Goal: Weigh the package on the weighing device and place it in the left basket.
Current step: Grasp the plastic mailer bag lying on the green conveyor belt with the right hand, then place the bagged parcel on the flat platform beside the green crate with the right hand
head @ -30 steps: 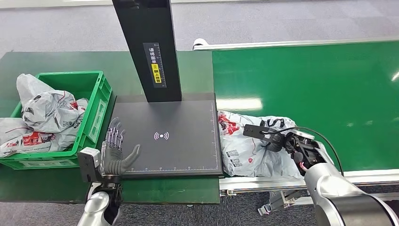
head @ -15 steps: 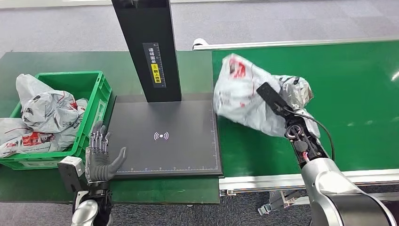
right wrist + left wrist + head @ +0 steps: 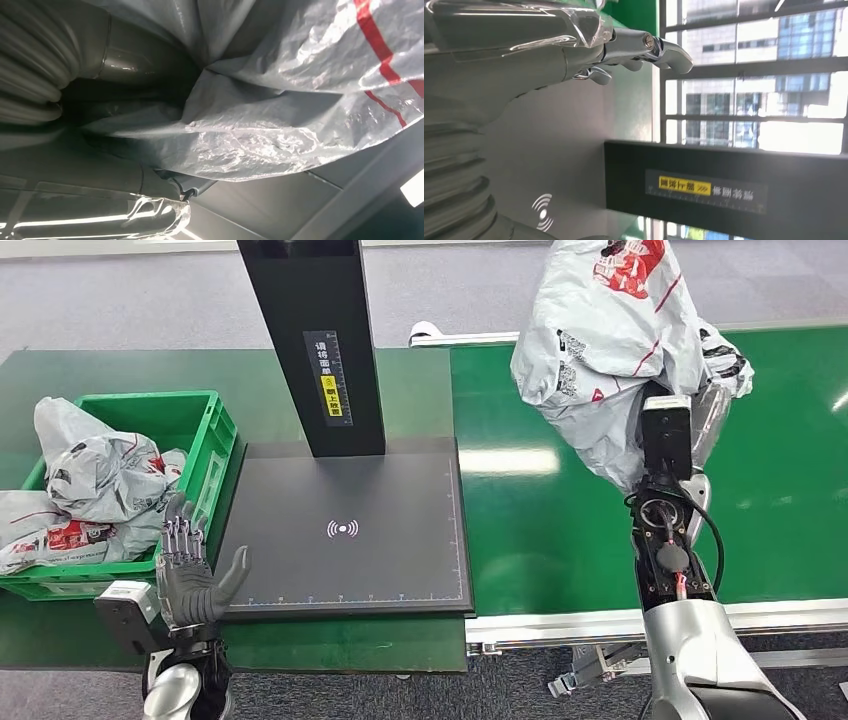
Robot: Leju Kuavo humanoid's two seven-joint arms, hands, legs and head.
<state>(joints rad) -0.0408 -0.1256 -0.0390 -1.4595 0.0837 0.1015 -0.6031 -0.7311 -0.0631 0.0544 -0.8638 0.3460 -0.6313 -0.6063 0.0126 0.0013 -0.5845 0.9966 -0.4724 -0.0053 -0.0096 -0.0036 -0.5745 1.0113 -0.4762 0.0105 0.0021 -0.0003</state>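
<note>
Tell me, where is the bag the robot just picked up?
In the head view the grey bag hangs high in the right hand, above the green belt, to the right of the black scale.

a bright green conveyor belt [image 3: 740, 440] fills the right side of the scene, with glare patches on its surface and a silver rail [image 3: 560, 335] along its far edge. a pale metal frame [image 3: 560, 625] borders its near edge. to the left lies a darker green table top [image 3: 110, 370]. beyond both stretches grey carpet floor [image 3: 150, 300] laid in square tiles. in the left wrist view, large windows [image 3: 754, 70] with dark frames look out on tall buildings.
</note>
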